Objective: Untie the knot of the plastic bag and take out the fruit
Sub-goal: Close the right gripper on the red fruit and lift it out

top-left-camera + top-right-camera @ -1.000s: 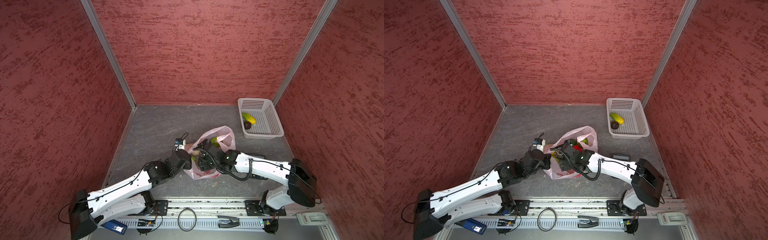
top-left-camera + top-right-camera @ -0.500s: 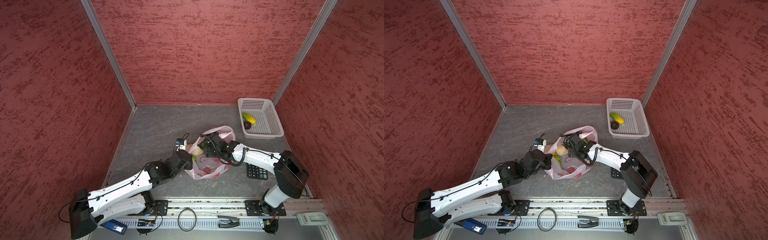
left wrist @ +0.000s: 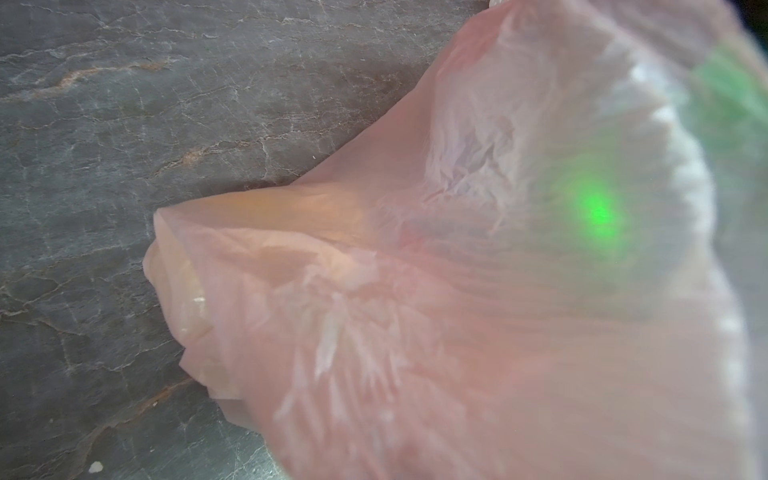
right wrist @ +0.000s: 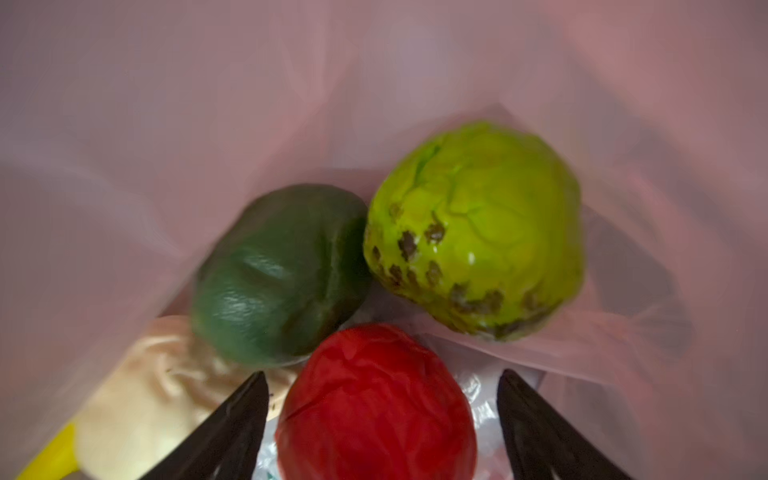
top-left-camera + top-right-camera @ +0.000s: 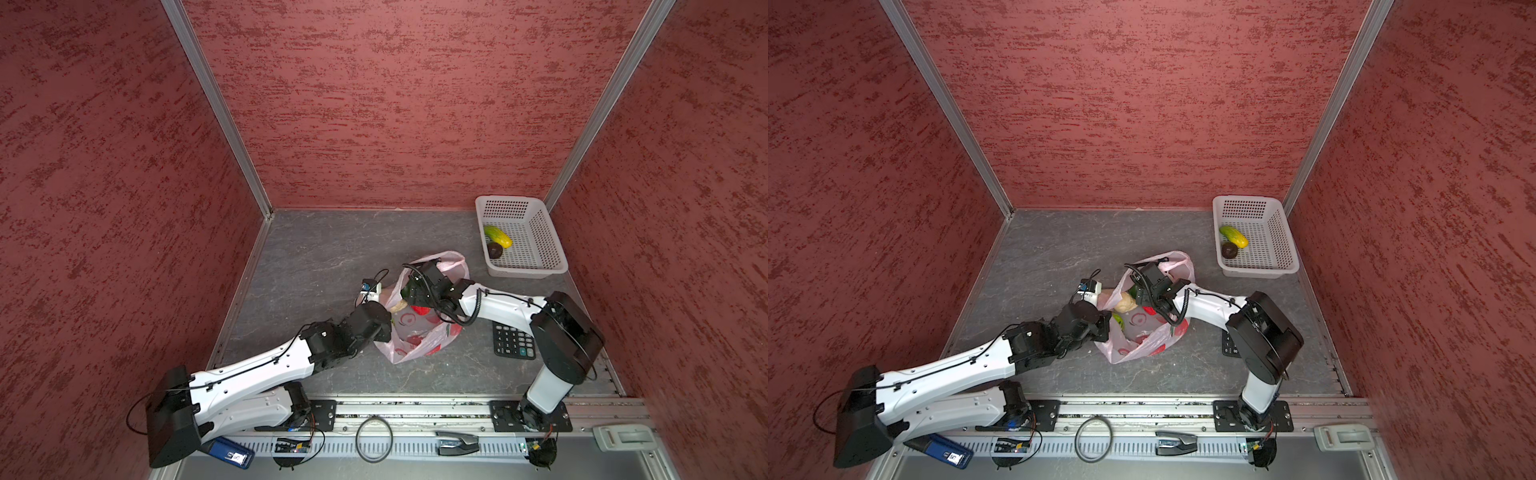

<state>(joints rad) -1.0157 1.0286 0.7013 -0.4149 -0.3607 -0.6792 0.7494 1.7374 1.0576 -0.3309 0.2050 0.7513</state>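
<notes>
The plastic bag (image 5: 415, 338) lies slumped near the middle of the desk (image 5: 324, 257), a grey slab veined like stone. Its film is thin, translucent and pale pink, crinkled and printed with red and white shapes, and its mouth stands open. The right pincer (image 4: 382, 374) reaches down into that mouth. Its two black, tapering fingers (image 4: 245, 415) stand apart on either side of the red fruit (image 4: 374, 411), a glossy rounded piece with a wrinkled skin. A strip of whitish film shows between the fruit and one finger, so nothing is clamped. Near the red piece lie the dark green fruit (image 4: 282, 274), smooth and softly lobed, and the yellow-green fruit (image 4: 473, 232), bumpy and flecked with brown. A cream fruit (image 4: 137, 395) with folded ridges sits beside them, and a yellow fruit (image 4: 54, 457) just shows at the frame's edge. All of them rest inside the bag. The left pincer (image 5: 384, 311) is closed on the bag's rim on the left arm's side. In the left wrist view, blurred film fanning in fine pleats hides the fingers. Well apart, in the far right corner, stands a white perforated basket (image 5: 524, 272) of rigid plastic. It holds an elongated green-and-yellow fruit (image 5: 497, 237) and a small dark round fruit (image 5: 494, 250). A black calculator (image 5: 513, 341) lies flat on the desk near the right arm.
</notes>
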